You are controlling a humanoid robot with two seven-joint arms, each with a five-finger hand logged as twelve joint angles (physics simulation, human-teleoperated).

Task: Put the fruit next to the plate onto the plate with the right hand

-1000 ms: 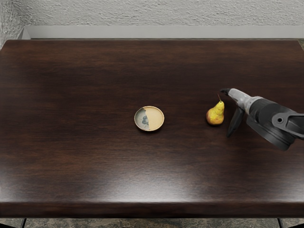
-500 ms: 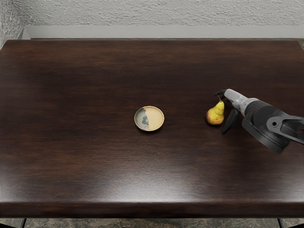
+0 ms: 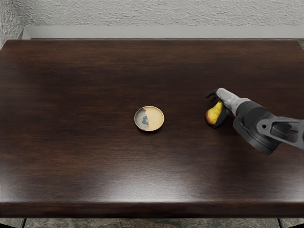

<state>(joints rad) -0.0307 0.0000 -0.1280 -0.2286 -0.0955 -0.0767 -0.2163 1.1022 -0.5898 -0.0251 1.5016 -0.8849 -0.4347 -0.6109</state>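
— Whereabouts of the pear [image 3: 213,114]?
— On the dark tabletop [image 3: 95,166], right of the plate [image 3: 154,116], well apart from it. Roughly upright, right side hidden behind the hand.
— And the right hand [image 3: 224,101]?
— In from the right edge, reaching left, right up against the pear.
— Fingers [image 3: 211,95]?
— Open around the fruit: one dark tip over its far side by the stem, another at its near right flank. Not yet pinching the pear between them, by the look of it.
— Plate itself?
— Small, round, tan with a grey patch on its left, near the middle of the tabletop.
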